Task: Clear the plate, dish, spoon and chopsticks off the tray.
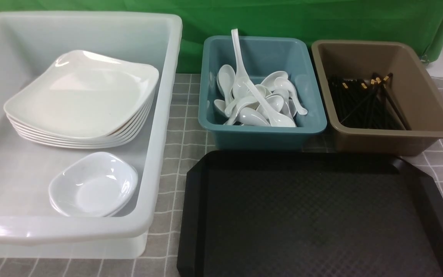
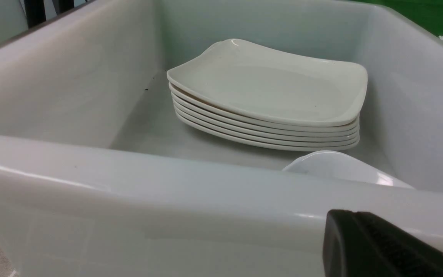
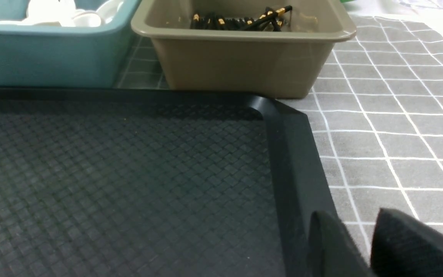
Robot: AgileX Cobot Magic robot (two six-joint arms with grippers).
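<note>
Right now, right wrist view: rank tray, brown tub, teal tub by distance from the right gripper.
1. Tray: nearest, its rim right beside the right gripper.
2. Brown tub: straight beyond the tray's corner.
3. Teal tub: farthest, beyond the tray, alongside the brown one.

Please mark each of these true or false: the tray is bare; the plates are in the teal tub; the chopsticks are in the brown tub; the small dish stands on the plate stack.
1. The tray is bare. True.
2. The plates are in the teal tub. False: they are stacked in the white bin.
3. The chopsticks are in the brown tub. True.
4. The dish stands on the plates. False: it sits beside the stack, on the bin floor.
</note>
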